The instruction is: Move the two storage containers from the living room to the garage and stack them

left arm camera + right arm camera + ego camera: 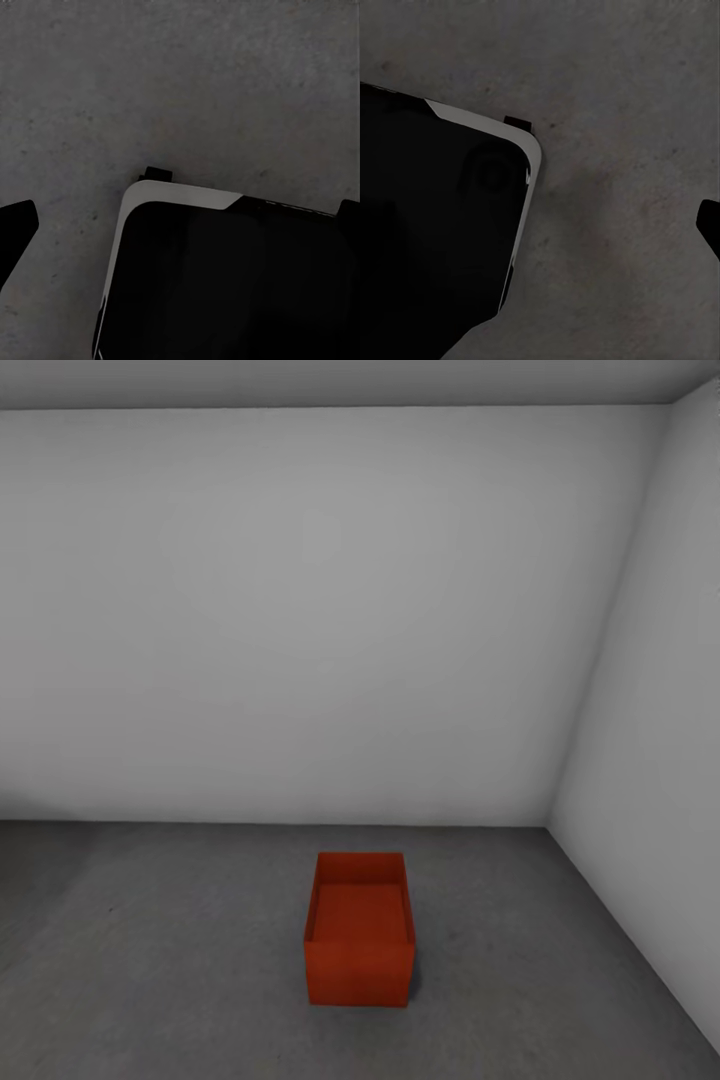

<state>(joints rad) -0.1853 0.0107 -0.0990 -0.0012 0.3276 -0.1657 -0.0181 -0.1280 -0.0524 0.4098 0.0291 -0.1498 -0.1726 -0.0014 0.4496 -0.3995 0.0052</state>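
floor grey concrete | walls white | container upright | fingers' state unclear

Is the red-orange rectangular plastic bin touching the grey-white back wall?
Apart. The head view shows bare grey floor between bin and wall.

The bin hides its own far outer wall and part of its inside bottom behind the near wall. In both wrist views the robot's dark base runs off the picture's edge. A black finger shows only as a sliver, another likewise; neither tool's opening can be judged
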